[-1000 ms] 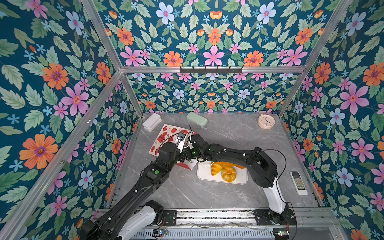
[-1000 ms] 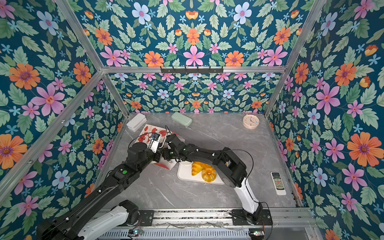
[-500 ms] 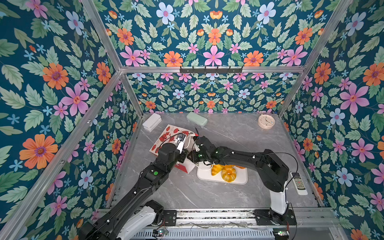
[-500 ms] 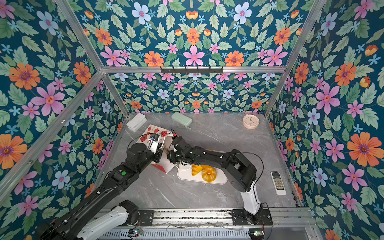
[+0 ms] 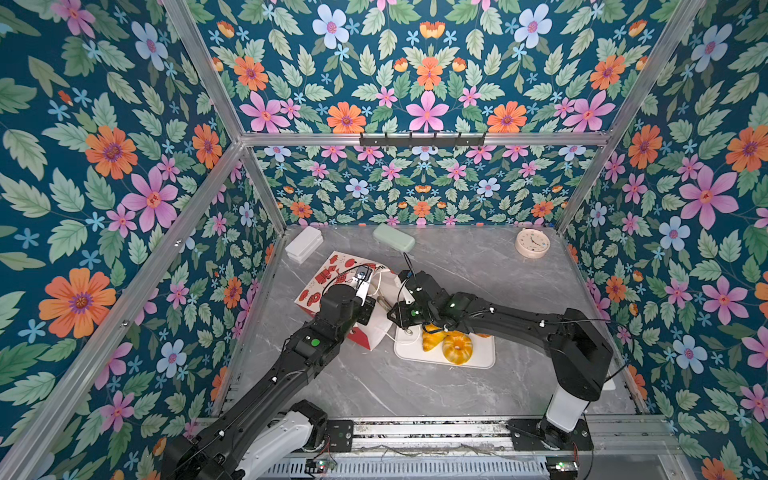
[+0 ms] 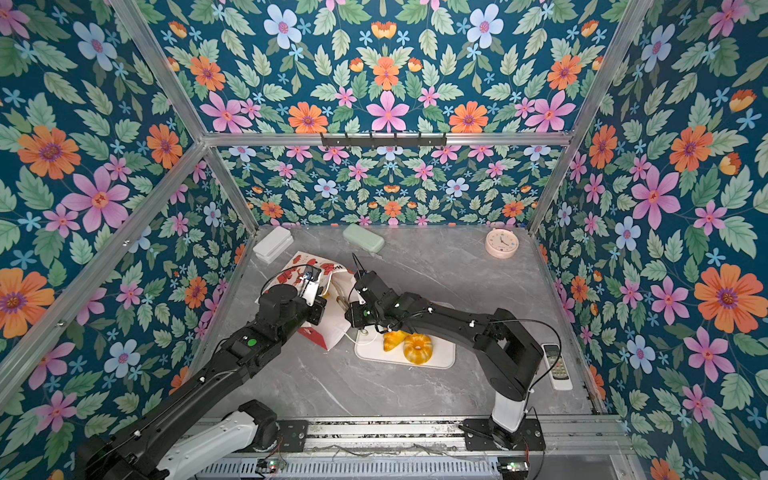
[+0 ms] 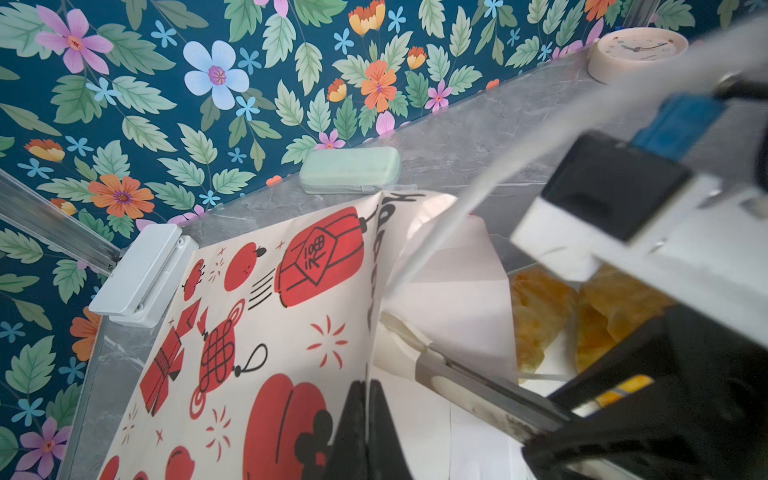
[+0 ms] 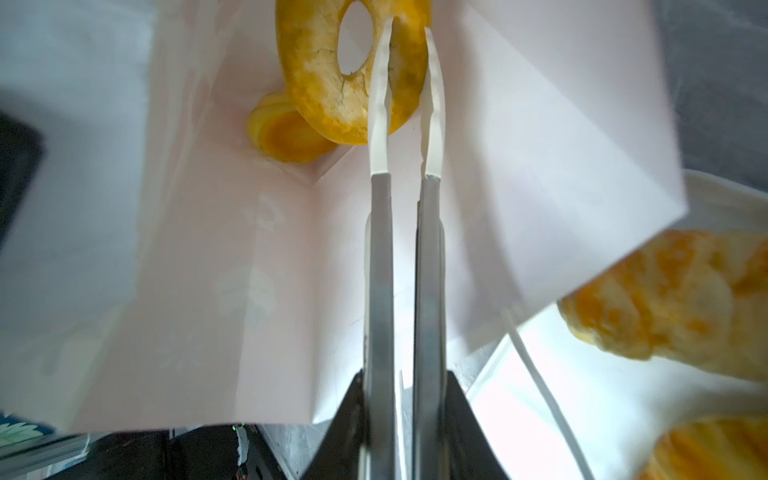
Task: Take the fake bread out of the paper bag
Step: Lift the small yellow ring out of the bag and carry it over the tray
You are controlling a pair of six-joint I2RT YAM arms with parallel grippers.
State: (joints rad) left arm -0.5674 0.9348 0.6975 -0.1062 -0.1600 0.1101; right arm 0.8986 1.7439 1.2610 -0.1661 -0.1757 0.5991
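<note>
The paper bag (image 5: 328,278) lies on its side, white with red prints, mouth toward the tray. My left gripper (image 7: 368,384) is shut on the upper edge of the bag's mouth (image 7: 374,291) and holds it up. My right gripper (image 8: 405,376) is shut on metal tongs (image 8: 380,270) that reach into the bag. Their white tips straddle the rim of a yellow ring bun (image 8: 316,83), one piece of the fake bread. A second bun (image 8: 286,133) lies under it. A croissant (image 5: 432,338) and a large ring (image 5: 457,349) lie on the white tray (image 5: 484,359).
Along the back wall stand a white box (image 5: 304,244), a pale green case (image 5: 393,237) and a round clock (image 5: 532,243). A remote control (image 6: 557,365) lies by the right wall. The tray touches the bag's mouth.
The right arm's elbow has swung out to the right and sunk lower, and its wrist has shifted slightly toward the tray. The left gripper keeps its hold on the bag's edge.
</note>
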